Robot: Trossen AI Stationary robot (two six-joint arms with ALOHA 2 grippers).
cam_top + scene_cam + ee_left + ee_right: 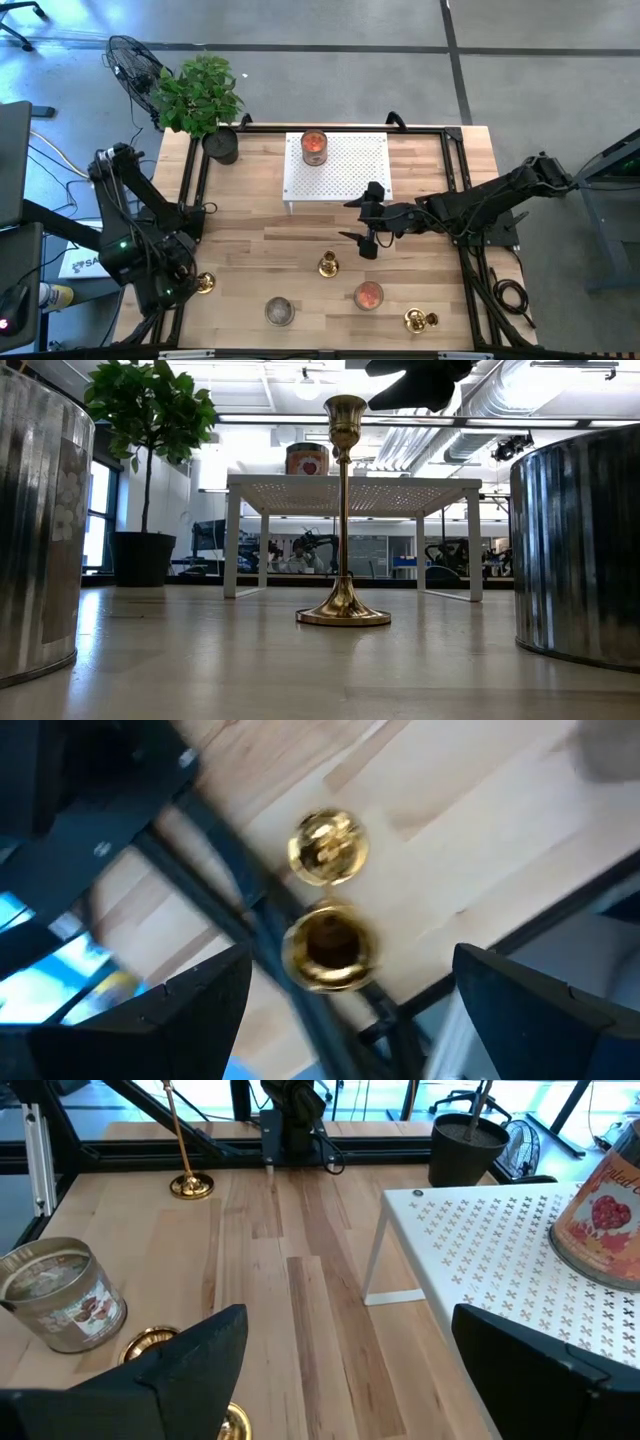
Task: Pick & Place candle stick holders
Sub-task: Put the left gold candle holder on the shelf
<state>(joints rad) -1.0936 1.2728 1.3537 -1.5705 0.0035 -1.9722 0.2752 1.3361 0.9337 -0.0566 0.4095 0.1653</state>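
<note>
A tall gold candle stick holder [205,283] stands on its round base [328,847] at the table's left edge. My left gripper [352,955] hangs open above it, pointing down, a finger on either side of the top cup [328,948] without touching. A second gold holder [328,265] stands upright on its base at mid-table, also in the low view [343,510]. My right gripper [365,228] hovers open just beyond it, slanting down toward the left [350,1320]. One more small gold holder rests near the front right.
A white perforated stand [350,170] at the far middle carries a red candle jar [314,146]. Another red candle jar [368,295] and a grey tin [279,311] sit near the front edge. A potted plant [205,100] stands at the far left corner. Black rails [195,190] frame the table.
</note>
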